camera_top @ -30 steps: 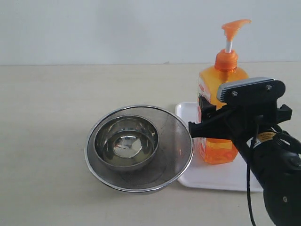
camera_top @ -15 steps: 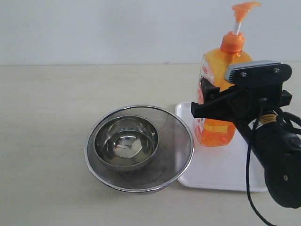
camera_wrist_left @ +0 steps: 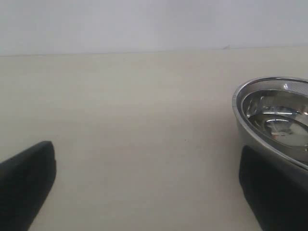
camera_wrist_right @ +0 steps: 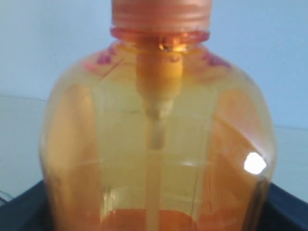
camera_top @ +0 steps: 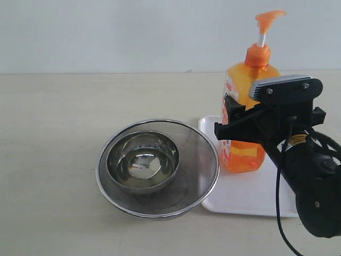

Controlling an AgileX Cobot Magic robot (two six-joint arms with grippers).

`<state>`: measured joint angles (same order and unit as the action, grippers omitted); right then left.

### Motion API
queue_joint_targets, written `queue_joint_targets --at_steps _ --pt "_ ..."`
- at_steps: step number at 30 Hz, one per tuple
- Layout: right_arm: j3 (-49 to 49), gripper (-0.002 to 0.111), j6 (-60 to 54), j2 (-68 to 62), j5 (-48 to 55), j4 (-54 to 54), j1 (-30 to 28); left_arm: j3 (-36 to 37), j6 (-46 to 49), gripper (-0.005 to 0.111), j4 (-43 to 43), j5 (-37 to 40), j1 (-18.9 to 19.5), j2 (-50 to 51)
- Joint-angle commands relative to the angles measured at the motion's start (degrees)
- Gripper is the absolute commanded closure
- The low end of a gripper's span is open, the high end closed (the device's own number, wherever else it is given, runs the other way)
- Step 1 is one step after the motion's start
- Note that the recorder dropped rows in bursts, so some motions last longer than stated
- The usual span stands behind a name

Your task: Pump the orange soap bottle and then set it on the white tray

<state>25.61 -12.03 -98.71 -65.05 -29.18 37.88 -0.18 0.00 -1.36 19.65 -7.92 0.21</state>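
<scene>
Your right gripper [camera_top: 245, 130] pinches the bottle [camera_top: 242, 85] low over the tray [camera_top: 240, 200], so probably only the release is left; left gripper [camera_wrist_left: 149, 187] is spread.

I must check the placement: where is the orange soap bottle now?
On the right of the exterior view, the orange soap bottle is upright in the right claw over the white tray, perhaps touching it, beside the steel bowls.

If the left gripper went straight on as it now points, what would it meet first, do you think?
Probably the steel bowl: one finger of the open left gripper lines up with its rim, though depth is unclear; between the fingers only bare table shows.
</scene>
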Motion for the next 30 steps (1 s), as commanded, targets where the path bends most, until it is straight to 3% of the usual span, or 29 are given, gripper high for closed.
queue_joint_targets --at_steps 1,18,20,21,22,23,25,30 --pt "0.6 0.108 2.5 -2.1 -4.9 1.2 -0.1 0.2 0.5 0.011 -0.5 0.0 0.2 -0.2" --pt "0.6 0.105 1.6 -3.1 -4.9 1.6 -0.1 0.2 0.5 0.011 -0.5 0.0 0.2 -0.2" --pt "0.6 0.084 0.9 -3.1 -4.9 1.7 -0.1 0.2 0.5 0.011 -0.5 0.0 0.2 -0.2" --pt "0.6 0.060 0.8 -3.1 -4.9 1.5 -0.1 0.2 0.5 0.011 -0.5 0.0 0.2 -0.2" --pt "0.6 0.047 0.8 -3.1 -4.9 1.2 -0.1 0.2 0.5 0.011 -0.5 0.0 0.2 -0.2" --pt "0.6 0.022 0.8 -3.1 -4.9 1.1 -0.1 0.2 0.5 0.011 -0.5 0.0 0.2 -0.2" --pt "0.6 0.007 0.8 -3.1 -4.9 0.0 -0.1 0.2 0.5 0.011 -0.5 0.0 0.2 -0.2" --pt "0.6 0.007 1.1 -2.9 -4.9 -1.4 -0.1 0.2 0.5 0.011 -0.5 0.0 0.2 -0.2"
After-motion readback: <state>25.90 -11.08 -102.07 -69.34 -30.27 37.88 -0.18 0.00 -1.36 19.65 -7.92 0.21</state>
